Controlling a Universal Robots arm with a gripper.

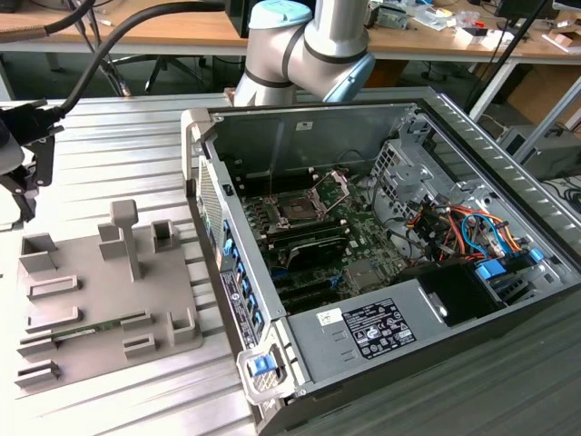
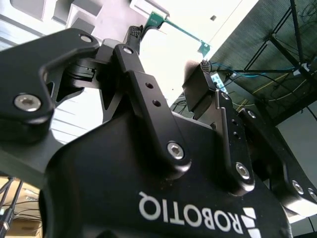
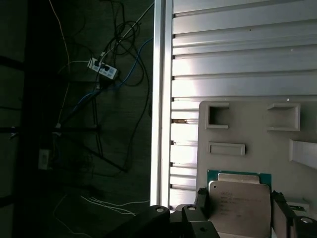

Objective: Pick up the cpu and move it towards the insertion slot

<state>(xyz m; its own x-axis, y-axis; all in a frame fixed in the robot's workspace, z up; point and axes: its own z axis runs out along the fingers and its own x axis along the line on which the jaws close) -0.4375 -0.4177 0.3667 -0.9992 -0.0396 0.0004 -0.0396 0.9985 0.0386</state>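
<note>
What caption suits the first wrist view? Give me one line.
Pincer straddling the cpu, with the grey tray behind it.

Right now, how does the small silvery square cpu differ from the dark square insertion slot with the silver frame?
The cpu has a pale metal top; the insertion slot is dark inside its frame. The cpu is by the gripper at the grey tray; the slot sits on the green board inside the computer case, its plate raised. Both are square.

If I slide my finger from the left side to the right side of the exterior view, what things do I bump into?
Flat grey plastic tray with raised holders → square dark insertion slot with a silver metal frame → bundle of orange and blue cables.
</note>
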